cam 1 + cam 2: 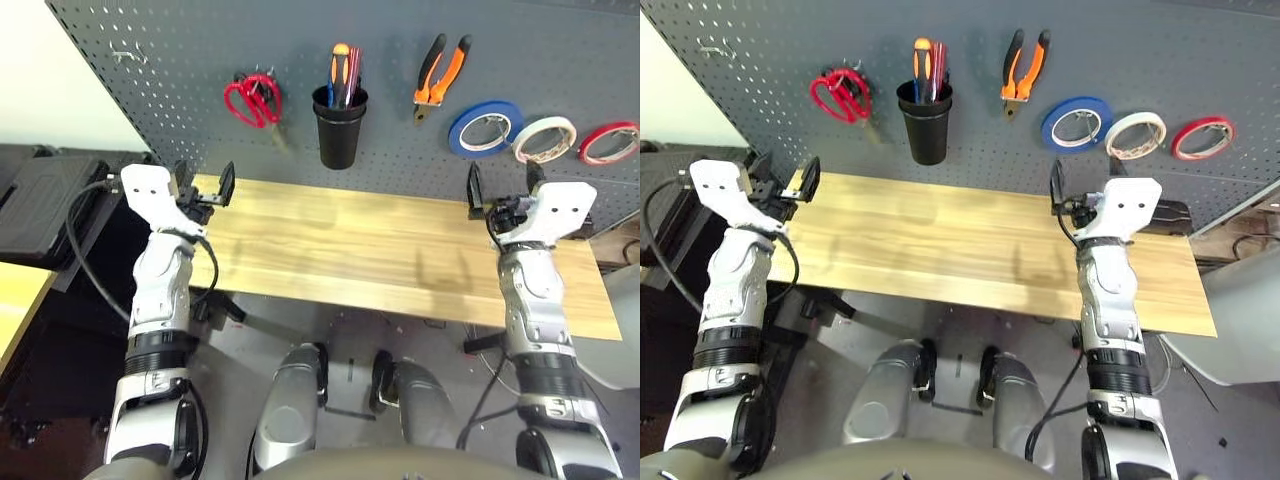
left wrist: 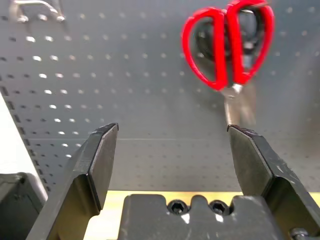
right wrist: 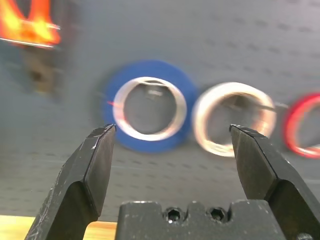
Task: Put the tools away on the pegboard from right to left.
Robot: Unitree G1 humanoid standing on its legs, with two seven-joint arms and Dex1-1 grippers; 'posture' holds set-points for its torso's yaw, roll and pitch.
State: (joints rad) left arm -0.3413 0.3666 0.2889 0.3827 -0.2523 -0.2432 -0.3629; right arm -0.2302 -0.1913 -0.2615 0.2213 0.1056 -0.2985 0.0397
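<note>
On the dark grey pegboard (image 1: 180, 70) hang the red-handled scissors (image 1: 253, 100), the orange-and-black pliers (image 1: 438, 75) and the cream-white tape roll (image 1: 544, 138). The slim screwdriver (image 1: 341, 70) stands in the black cup holder (image 1: 339, 125). My left gripper (image 1: 205, 183) is open and empty over the table's far left edge, below and left of the scissors (image 2: 227, 45). Over the far right of the table, my right gripper (image 1: 503, 182) is open and empty, below the tape rolls; the blue roll lies ahead of it.
A blue tape roll (image 1: 484, 128) and a red tape roll (image 1: 608, 142) hang either side of the cream one. The wooden table (image 1: 380, 250) stretches between my arms. A black case (image 1: 40, 200) sits off the table's left end.
</note>
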